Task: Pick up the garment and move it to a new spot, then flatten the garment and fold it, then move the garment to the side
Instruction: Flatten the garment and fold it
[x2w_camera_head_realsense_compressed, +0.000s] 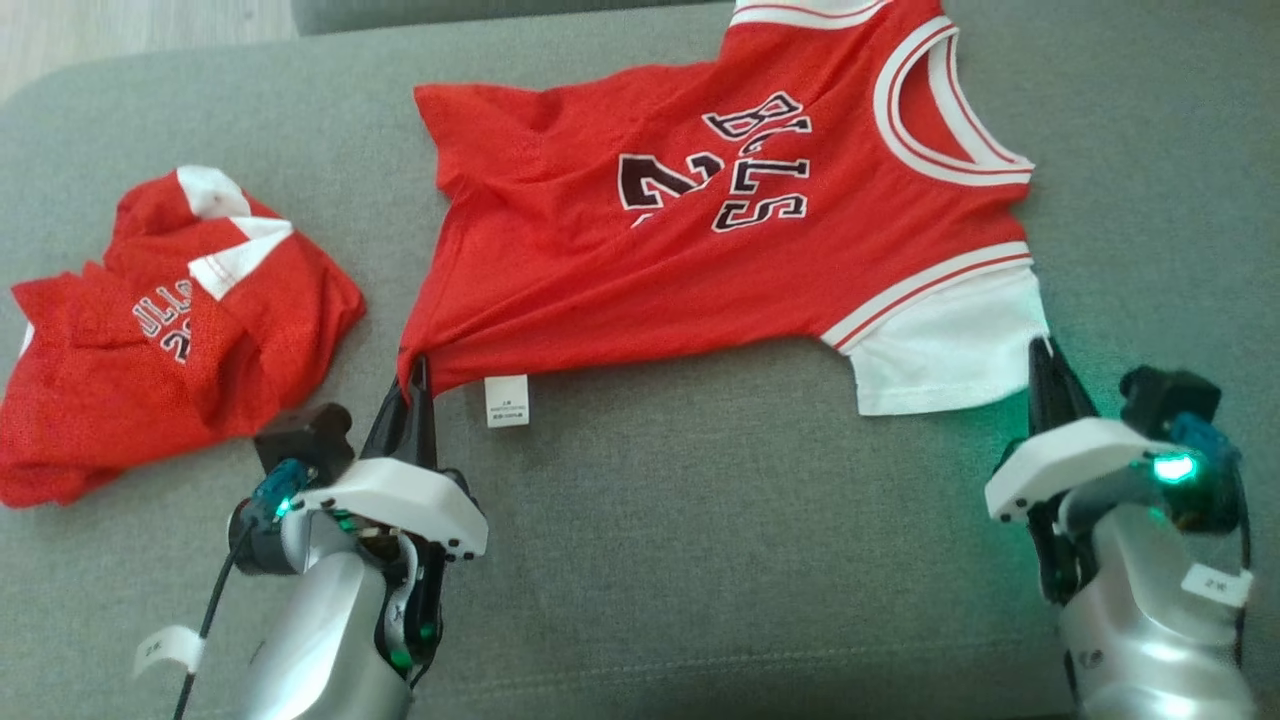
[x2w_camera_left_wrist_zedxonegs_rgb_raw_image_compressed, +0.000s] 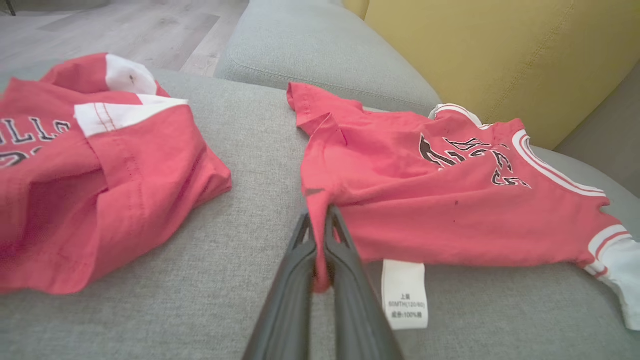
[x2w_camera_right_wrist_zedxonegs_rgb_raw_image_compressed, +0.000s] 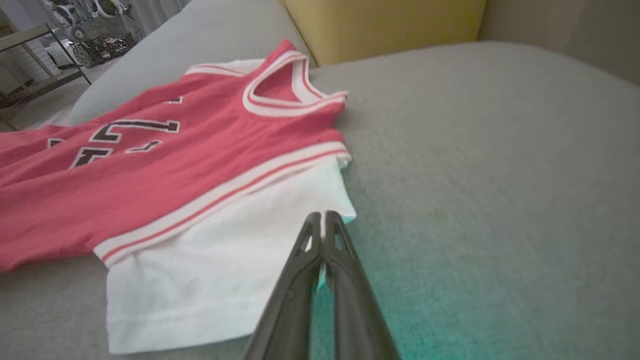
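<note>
— What does the spread jersey (x2w_camera_head_realsense_compressed: 700, 230) say?
— "BULLS" in black letters, with a "2" beside it; the next digit is creased
— And the crumpled jersey (x2w_camera_head_realsense_compressed: 170, 330)?
— "ULLS", with a "2" beneath
— The white care tag (x2w_camera_left_wrist_zedxonegs_rgb_raw_image_compressed: 405, 295)?
— "100%"; the rest is too small

crumpled red shirt (x2w_camera_head_realsense_compressed: 170, 330) on grey sofa (x2w_camera_head_realsense_compressed: 700, 560)

Left gripper (x2w_camera_left_wrist_zedxonegs_rgb_raw_image_compressed: 318, 222) pinching a hem corner of the red garment (x2w_camera_left_wrist_zedxonegs_rgb_raw_image_compressed: 430, 210).
Its fingers press together on red cloth at six o'clock; a white label (x2w_camera_left_wrist_zedxonegs_rgb_raw_image_compressed: 405, 295) lies at five o'clock, a crumpled red shirt (x2w_camera_left_wrist_zedxonegs_rgb_raw_image_compressed: 100, 175) at nine o'clock, on the grey cushion (x2w_camera_left_wrist_zedxonegs_rgb_raw_image_compressed: 215, 300).
</note>
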